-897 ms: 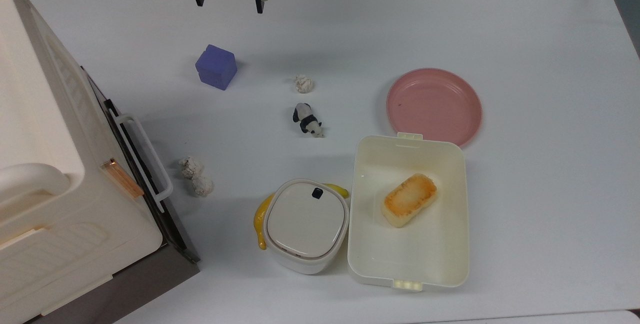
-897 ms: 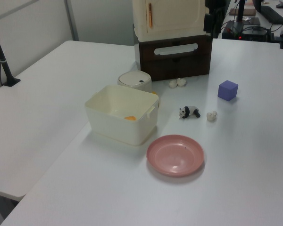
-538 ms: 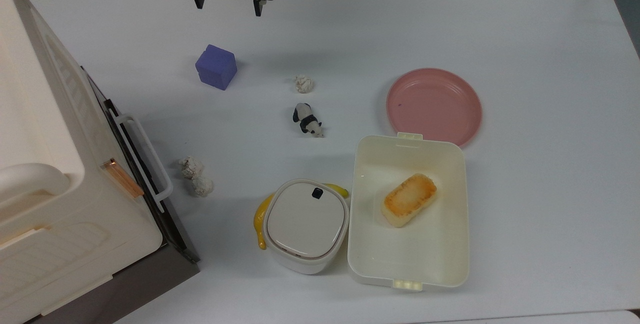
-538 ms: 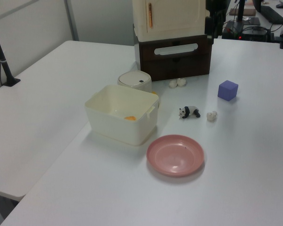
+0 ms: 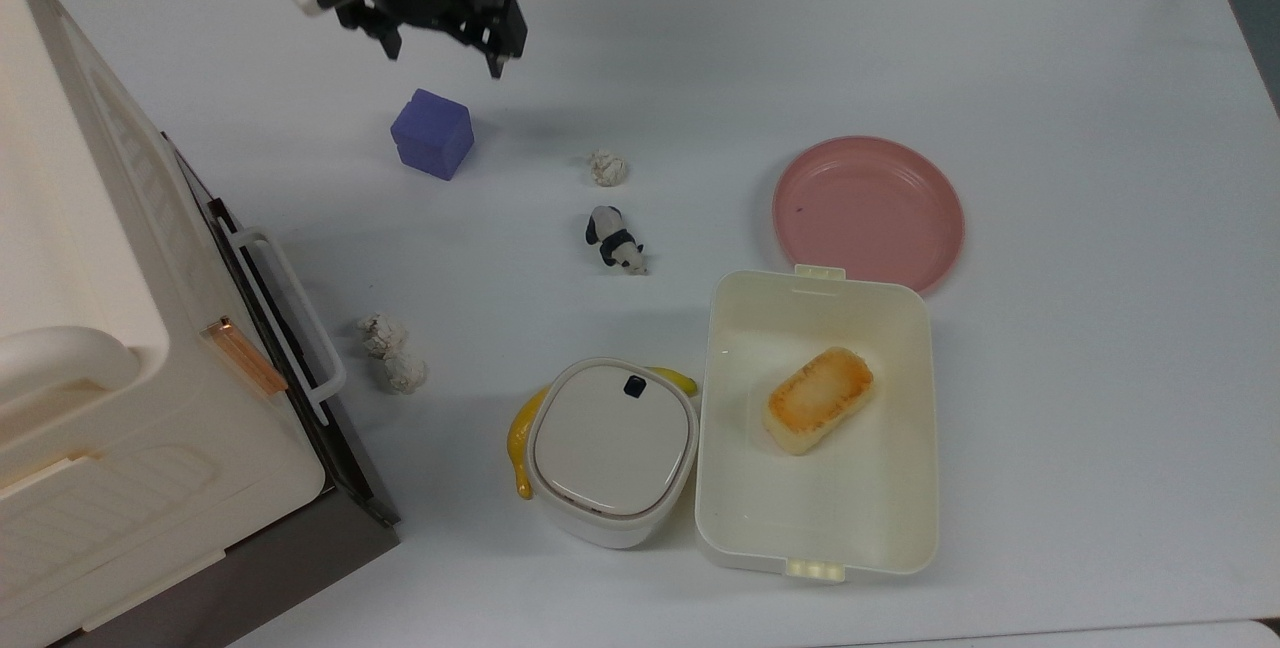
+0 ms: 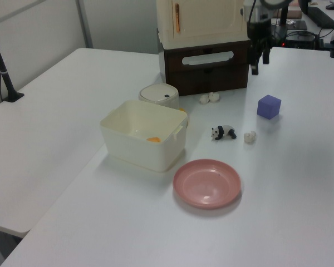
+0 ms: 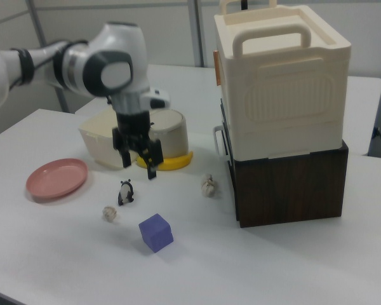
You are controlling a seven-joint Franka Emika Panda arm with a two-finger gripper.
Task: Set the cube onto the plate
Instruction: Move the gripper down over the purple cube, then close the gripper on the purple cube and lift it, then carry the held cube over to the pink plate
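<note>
The blue-purple cube [image 5: 432, 133] [image 6: 269, 106] [image 7: 156, 232] rests on the white table, in the top view's upper left. My gripper [image 5: 442, 58] [image 6: 260, 65] [image 7: 139, 168] hovers just beyond the cube, toward the top view's upper edge. It is open, with nothing between its black fingers, and clear of the cube. The round pink plate [image 5: 868, 213] [image 6: 207, 183] [image 7: 57, 178] lies bare at the top view's right, far from the cube.
A cream lunch box [image 5: 815, 538] holding toasted bread [image 5: 818, 399] sits beside the plate. A lidded pot [image 5: 612, 448] stands over a banana [image 5: 520, 438]. A panda figure [image 5: 612, 240] and a white lump [image 5: 606, 167] [image 5: 393, 351] lie between cube and plate. A tall cream-and-brown cabinet [image 5: 100, 328] fills the top view's left.
The gripper has come down from the top view's upper edge toward the cube, still open, and the white wrist has entered view. Nothing on the table has moved.
</note>
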